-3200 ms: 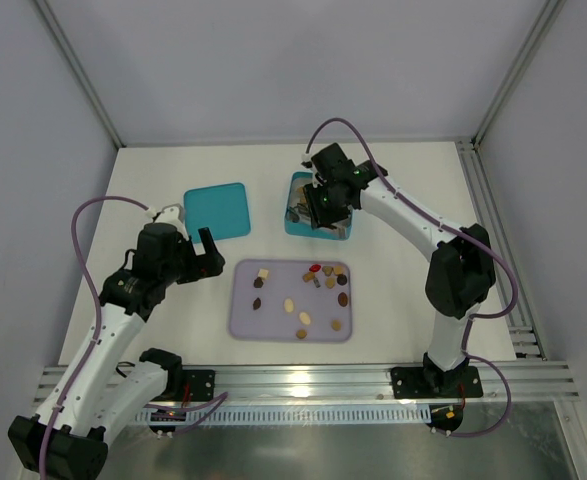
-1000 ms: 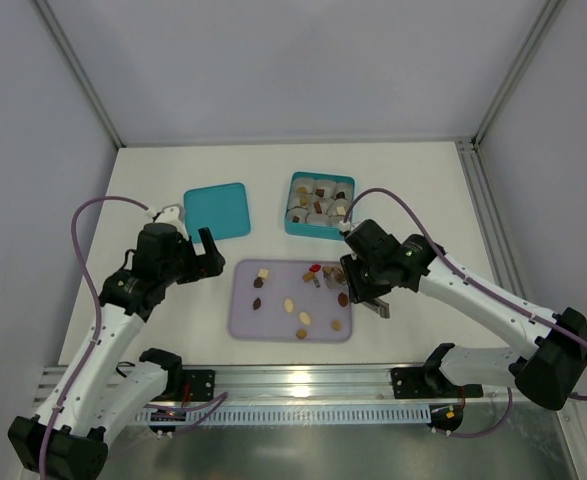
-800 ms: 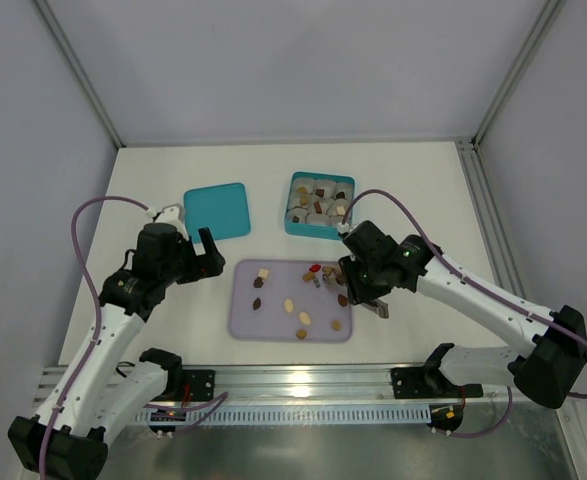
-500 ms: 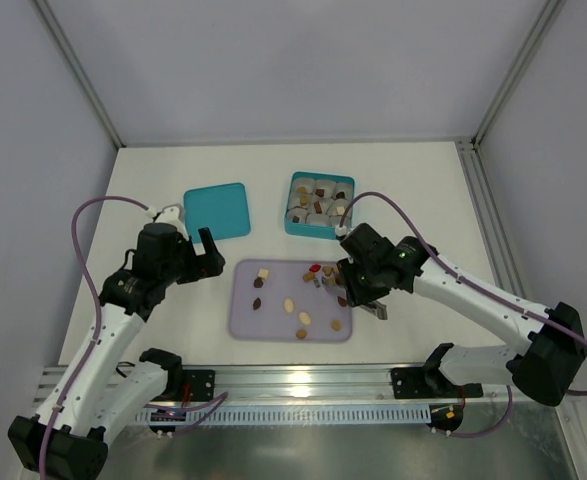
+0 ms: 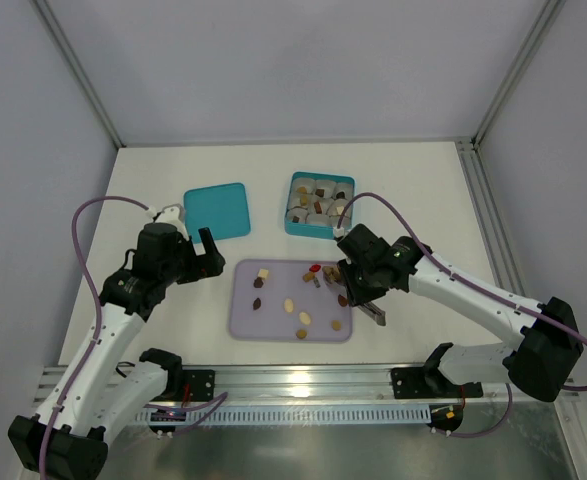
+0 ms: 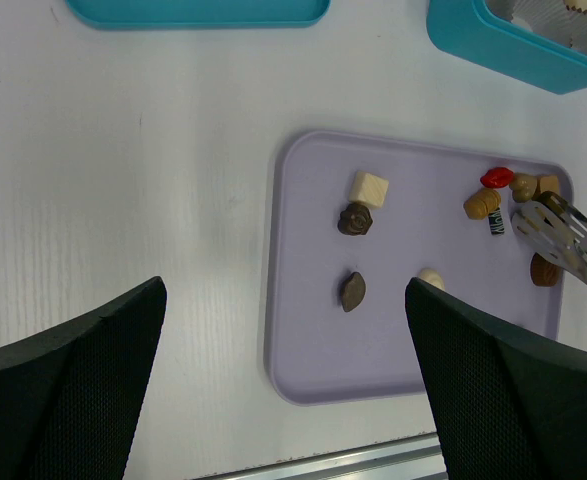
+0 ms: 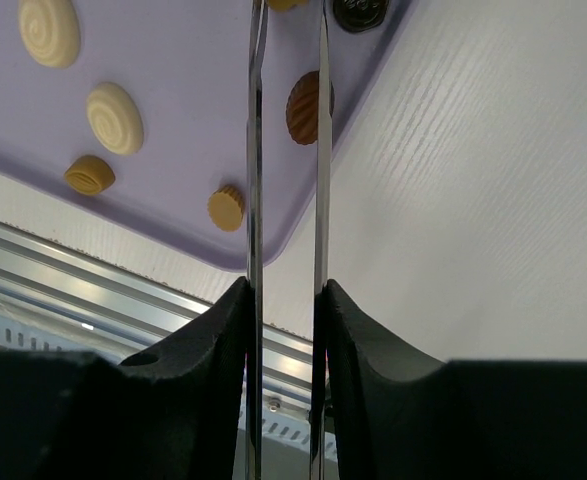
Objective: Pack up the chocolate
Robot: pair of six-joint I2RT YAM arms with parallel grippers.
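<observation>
**Chocolate loose on the tray, right tongs down among it**

I see the chocolate (image 6: 355, 218) scattered in single pieces over the lilac tray (image 6: 313, 350): dark brown, tan and cream ones, round, oval and square. Most sit toward the tray's right end. There a red piece (image 6: 496, 177) lies just beside two tan ones, with a small dark striped piece (image 6: 496, 222) close below it. If that one carries print, it is too small for me to read. A few more pieces sit in the paper cups (image 5: 318, 195) of the teal box (image 5: 318, 233), which stands beyond the tray's right half.

My right gripper (image 6: 529, 213) is low over that right end, its long thin blades parallel with only a narrow slot between them. A ridged brown piece shows partly behind one blade in the right wrist view. The tips run off the top of that view, so I cannot tell whether they have hold of anything.

My left gripper (image 5: 211, 252) hangs just off the tray's left end, jaws spread wide and holding nothing.

The teal lid (image 5: 217, 211) lies flat on the white table (image 5: 413, 180), left of the box and apart from it.
</observation>
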